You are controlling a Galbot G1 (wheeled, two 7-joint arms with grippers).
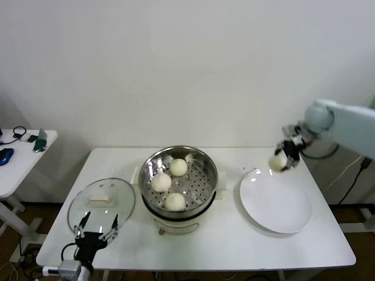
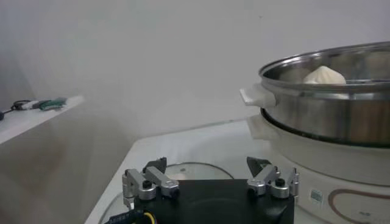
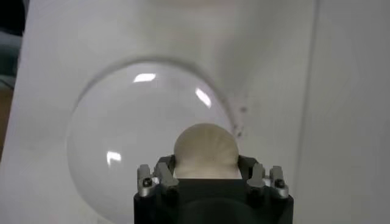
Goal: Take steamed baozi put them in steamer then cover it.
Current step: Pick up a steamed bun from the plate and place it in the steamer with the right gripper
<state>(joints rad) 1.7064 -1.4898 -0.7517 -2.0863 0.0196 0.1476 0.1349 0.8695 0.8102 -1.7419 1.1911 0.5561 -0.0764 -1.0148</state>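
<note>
Head view: steamer sits center frame on the white table, lid off. Three steamed baozi inside on the perforated floor: one at the back, one mid-left, one at the front.

Fourth baozi is off at the right of the frame, clamped between the fingers of the right gripper, held in the air above the far edge of the white plate. Plate is bare, lying right of the steamer, apart from it. Right wrist view: same bun pinched between both fingers, plate below it.

Cover lies flat on the table just left of the steamer, cream handle up.

Left gripper is lower left of the frame, at the near rim of the cover, fingers spread wide, holding nothing. Left wrist view: its fingers are apart over the glass cover, steamer at right with one bun top showing over the rim.

Small side table at far left edge with cables.
</note>
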